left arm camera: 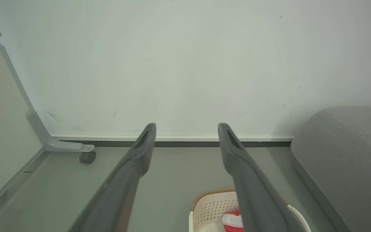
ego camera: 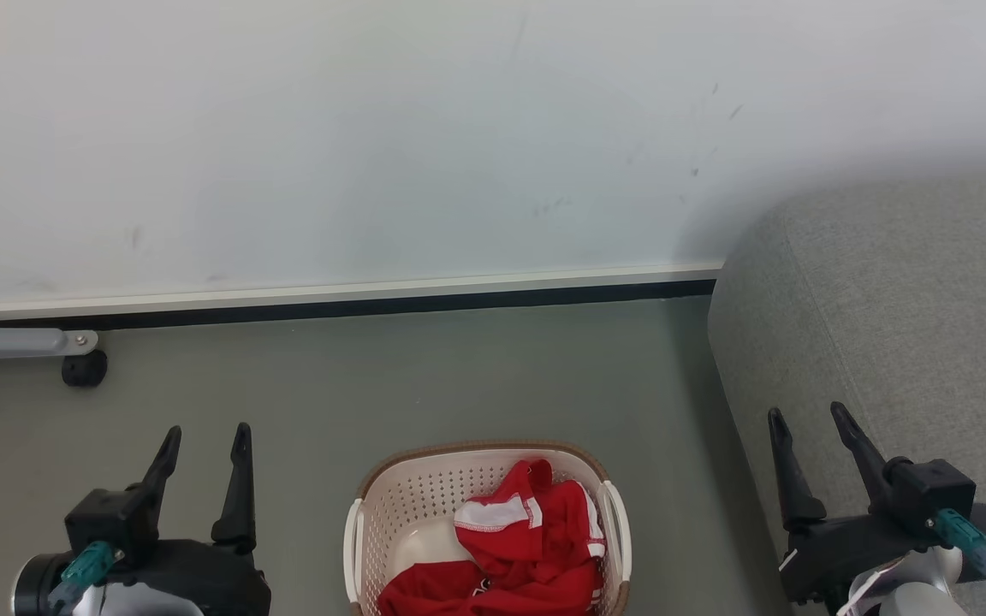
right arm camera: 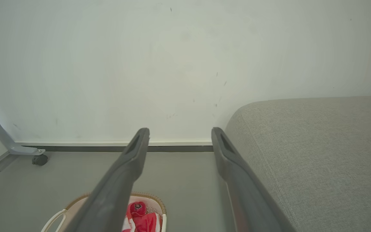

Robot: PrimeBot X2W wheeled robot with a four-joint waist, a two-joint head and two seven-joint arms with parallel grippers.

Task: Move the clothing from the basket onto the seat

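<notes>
Beside one seat [ego camera: 887, 299], one basket [ego camera: 476, 448] is holding red clothing [ego camera: 536, 539], both handles [ego camera: 353, 539] showing from the head view. Left claw [ego camera: 207, 430] and right claw [ego camera: 805, 412] are hanging spread, empty.

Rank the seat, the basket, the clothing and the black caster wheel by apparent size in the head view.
1. seat
2. basket
3. clothing, lying inside it
4. caster wheel
The frame edge cuts the first three.

Nothing here can be read. The clothing [right arm camera: 147, 222] bears a small dark emblem [right arm camera: 137, 206] near its top fold, too blurred to make out.
</notes>
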